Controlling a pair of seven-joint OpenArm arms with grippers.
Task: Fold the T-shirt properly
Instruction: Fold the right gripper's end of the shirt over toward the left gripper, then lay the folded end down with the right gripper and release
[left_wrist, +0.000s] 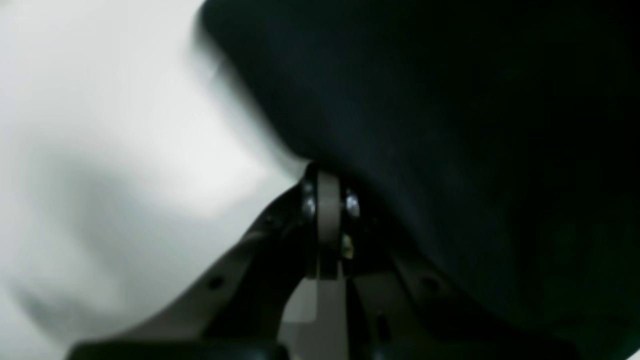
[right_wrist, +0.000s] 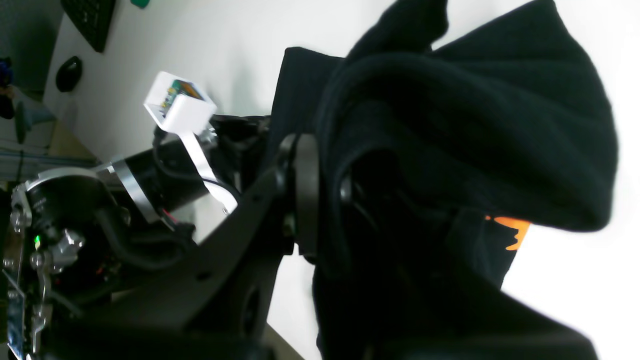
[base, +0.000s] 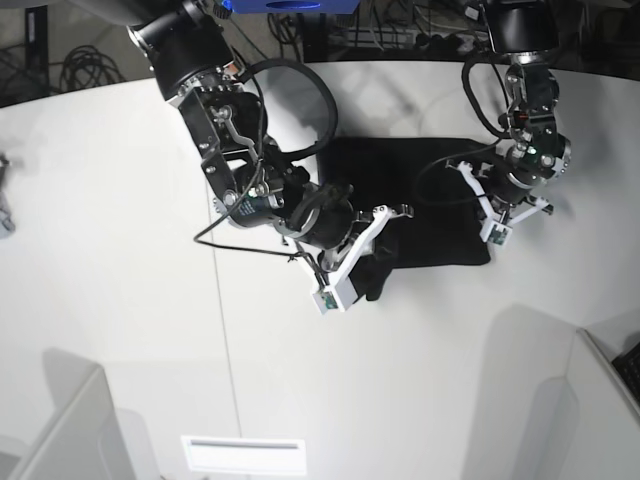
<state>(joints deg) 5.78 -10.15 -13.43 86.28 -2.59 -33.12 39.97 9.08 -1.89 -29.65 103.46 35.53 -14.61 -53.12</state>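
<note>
The black T-shirt (base: 425, 195) lies spread on the white table (base: 120, 250), with its near-left part bunched up. My right gripper (base: 377, 262) is shut on that bunch. In the right wrist view the thick black folds (right_wrist: 465, 125) drape over the gripper (right_wrist: 325, 155), and a bit of orange print (right_wrist: 510, 230) peeks out underneath. My left gripper (base: 487, 205) sits at the shirt's right edge. In the left wrist view its fingers (left_wrist: 327, 175) are pressed together at the rim of the dark cloth (left_wrist: 450, 125), which covers the right side of the view.
A keyboard (right_wrist: 90, 20) and a mouse (right_wrist: 68, 72) lie at the table's far edge in the right wrist view. Grey partitions (base: 70, 430) (base: 590, 400) stand at the near corners. Cables hang behind the table.
</note>
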